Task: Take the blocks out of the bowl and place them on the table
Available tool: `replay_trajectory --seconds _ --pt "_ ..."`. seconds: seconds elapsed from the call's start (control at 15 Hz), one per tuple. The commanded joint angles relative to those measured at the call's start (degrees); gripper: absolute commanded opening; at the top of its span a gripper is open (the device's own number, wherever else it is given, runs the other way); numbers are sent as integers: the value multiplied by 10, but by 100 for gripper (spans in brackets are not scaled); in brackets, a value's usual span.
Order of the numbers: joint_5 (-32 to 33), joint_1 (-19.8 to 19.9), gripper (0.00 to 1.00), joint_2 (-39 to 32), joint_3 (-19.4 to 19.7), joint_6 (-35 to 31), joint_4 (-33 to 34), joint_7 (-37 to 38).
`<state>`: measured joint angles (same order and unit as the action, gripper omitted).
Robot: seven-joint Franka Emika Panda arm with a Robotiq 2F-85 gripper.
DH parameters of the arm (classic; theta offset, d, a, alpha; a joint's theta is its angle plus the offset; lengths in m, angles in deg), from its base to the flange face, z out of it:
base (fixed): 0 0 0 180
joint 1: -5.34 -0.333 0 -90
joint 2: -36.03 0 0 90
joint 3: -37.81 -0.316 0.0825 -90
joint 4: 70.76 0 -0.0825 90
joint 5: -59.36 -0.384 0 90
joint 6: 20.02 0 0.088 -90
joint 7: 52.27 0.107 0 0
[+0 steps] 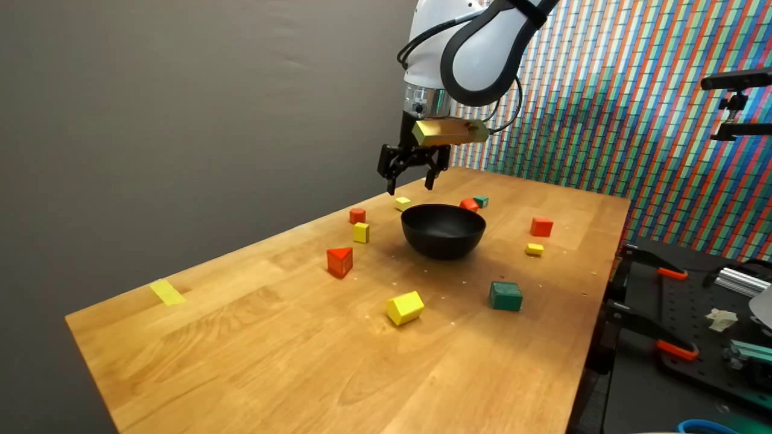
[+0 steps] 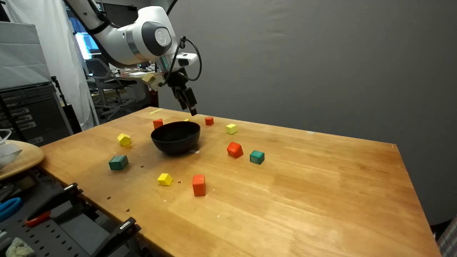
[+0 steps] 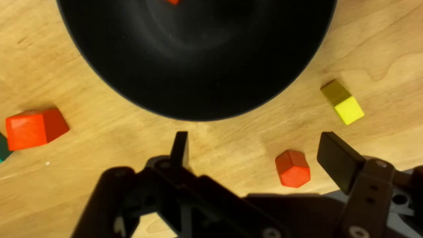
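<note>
The robot's fingers [image 3: 340, 162] hang spread wide above a wood-grain worktop [image 1: 301, 361]. Nearby, a black bowl [image 1: 443, 244] contains a red block [image 3: 173, 1]; red, yellow and green blocks [image 1: 405, 308] lie around it.

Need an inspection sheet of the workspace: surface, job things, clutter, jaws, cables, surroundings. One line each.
Surface: wood-grain table; pale specks scattered on it.
Job things: black bowl upright; the wrist view catches part of one red block inside. Around it on the table: four red blocks, four yellow blocks, two green blocks.
Clutter: flat yellow strip, possibly tape, near the table's edge.
Jaws: open, holding nothing, above the table near the bowl.
Cables: black cable looped beside the robot arm, off the table.
Surroundings: grey backdrop, multicoloured patterned panel, office chair.
</note>
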<state>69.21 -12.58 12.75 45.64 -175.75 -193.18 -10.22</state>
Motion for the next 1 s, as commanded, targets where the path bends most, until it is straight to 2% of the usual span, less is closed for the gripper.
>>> replay_trajectory --seconds 0.0,0.13,0.2,0.33,0.47,0.53,0.6,0.73,0.87,0.93 --pt "-119 82 100 -22 -110 19 27 -150" --pt "-179 112 100 -6 -144 108 43 -229" --pt "-175 111 100 5 -135 160 41 -237" --pt "-106 79 100 38 -81 251 36 -168" --pt "-60 74 100 60 -60 343 62 -131" --pt "-53 80 100 65 -61 369 85 -131" --pt "-75 90 100 36 -74 312 62 -154" --pt "-64 93 100 57 -69 351 80 -148" --pt "-64 93 100 63 -70 358 83 -145" --pt "-51 93 100 39 -71 351 91 -167"
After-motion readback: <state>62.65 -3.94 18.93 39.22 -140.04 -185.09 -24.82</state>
